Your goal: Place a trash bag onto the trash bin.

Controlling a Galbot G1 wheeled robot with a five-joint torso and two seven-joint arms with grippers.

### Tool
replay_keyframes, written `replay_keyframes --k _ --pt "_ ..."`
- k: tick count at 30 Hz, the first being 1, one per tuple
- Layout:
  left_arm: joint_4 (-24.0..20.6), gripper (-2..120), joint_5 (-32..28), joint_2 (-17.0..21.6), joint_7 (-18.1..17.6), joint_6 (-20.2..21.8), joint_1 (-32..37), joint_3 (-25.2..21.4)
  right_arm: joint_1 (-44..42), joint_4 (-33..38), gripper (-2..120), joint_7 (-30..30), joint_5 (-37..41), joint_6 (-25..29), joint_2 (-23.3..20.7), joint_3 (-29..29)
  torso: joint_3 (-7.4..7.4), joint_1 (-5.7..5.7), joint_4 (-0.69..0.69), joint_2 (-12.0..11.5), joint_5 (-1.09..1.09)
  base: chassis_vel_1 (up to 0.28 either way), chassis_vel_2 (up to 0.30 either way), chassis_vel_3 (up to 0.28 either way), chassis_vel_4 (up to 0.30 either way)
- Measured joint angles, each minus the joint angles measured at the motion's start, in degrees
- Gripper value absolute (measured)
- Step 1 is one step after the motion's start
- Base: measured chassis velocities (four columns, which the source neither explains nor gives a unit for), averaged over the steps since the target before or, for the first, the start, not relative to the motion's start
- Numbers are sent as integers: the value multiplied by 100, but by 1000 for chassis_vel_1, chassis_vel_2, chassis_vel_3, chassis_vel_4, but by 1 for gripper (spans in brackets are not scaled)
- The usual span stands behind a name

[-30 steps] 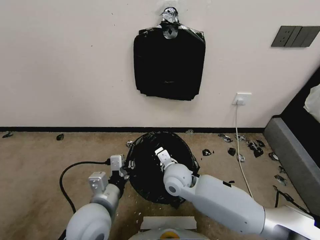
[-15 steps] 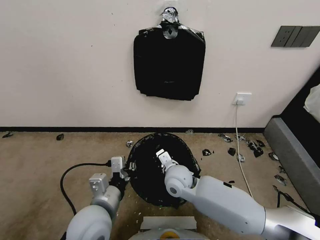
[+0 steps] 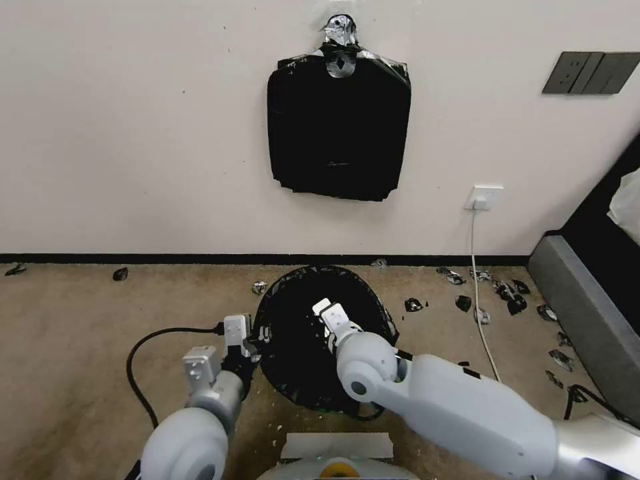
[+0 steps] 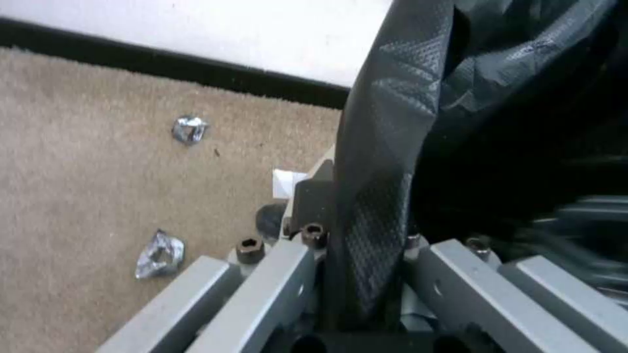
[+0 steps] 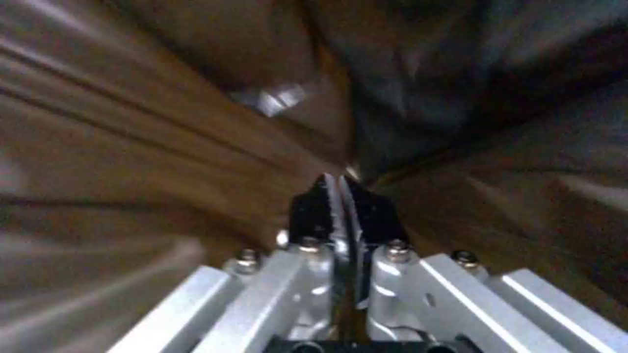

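Bag [image 3: 300,353] is draped black over the bin on the carpet [image 3: 80,347], hiding its wall; seating appears nearly done. At its nine o'clock edge, the left gripper [image 4: 366,274] is clamped on the film. Inside, the right gripper [image 5: 343,196] is pinched together, apparently empty. Release seems next.

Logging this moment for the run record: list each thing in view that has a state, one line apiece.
trash bag: opened, mouth spread wide, draped over the bin on the floor.
left tool: shut on the trash bag's edge, at the bin's left side.
right tool: shut, reaching down inside the bag.
stack of bags: hanging flat on the wall.
white plug: plugged into the wall socket.
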Motion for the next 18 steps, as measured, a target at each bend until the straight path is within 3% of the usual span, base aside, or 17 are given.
replay_keyframes --k 4,10,12,13,18 --pt "288 3 -532 -193 -498 229 -298 148 -97 889 27 -55 312 0 -554 207 0 0 0 0 1 0 0 0 0" --pt "507 3 -1033 -310 -1044 489 -528 228 -447 1431 45 -396 340 0 -1088 660 0 0 -1 0 0 0 0 0 0" --pt "511 3 -1049 -311 -1055 494 -534 230 -455 1440 46 -406 340 0 -1099 671 0 0 -1 0 0 0 0 0 0" --pt "679 3 -1442 -343 -1325 610 -733 289 -643 1669 58 -715 235 0 -1400 910 0 0 0 0 0 0 0 0 0" --pt "922 3 -2038 -388 -1609 828 -1066 348 -783 1756 72 -946 83 8 -1581 1061 0 0 -1 0 0 0 0 0 0"
